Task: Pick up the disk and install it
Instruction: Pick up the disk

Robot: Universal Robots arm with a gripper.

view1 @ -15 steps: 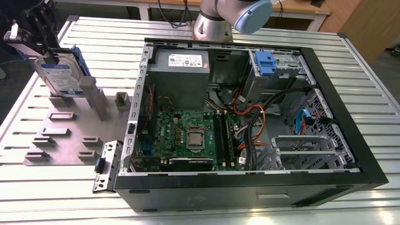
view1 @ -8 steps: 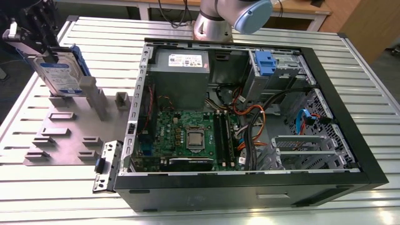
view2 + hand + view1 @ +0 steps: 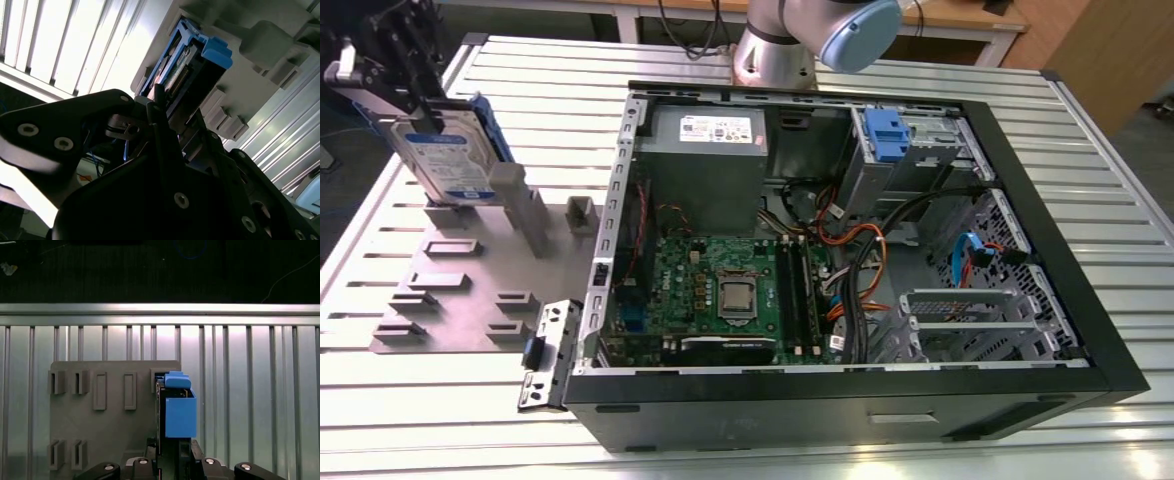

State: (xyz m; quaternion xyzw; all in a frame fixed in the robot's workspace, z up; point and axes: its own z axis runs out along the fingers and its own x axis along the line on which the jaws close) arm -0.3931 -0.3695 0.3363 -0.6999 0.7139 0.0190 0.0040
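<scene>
Disk held at the exterior view's far left.
Gripper (image 3: 411, 105) jaws narrow, clamped on the top end of the upright disk (image 3: 451, 160); the disk hangs below it over the plate (image 3: 467, 300), beside the case (image 3: 854, 415).

The arm (image 3: 774, 55) was silver tubing with a pale blue joint cap (image 3: 861, 35); the gripper (image 3: 172, 452) was matte black, its angular links studded with round silver screws (image 3: 181, 200) (several per link).

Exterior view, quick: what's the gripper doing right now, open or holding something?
Gripper: closed on the disk, over the grey fixture plate.
</scene>
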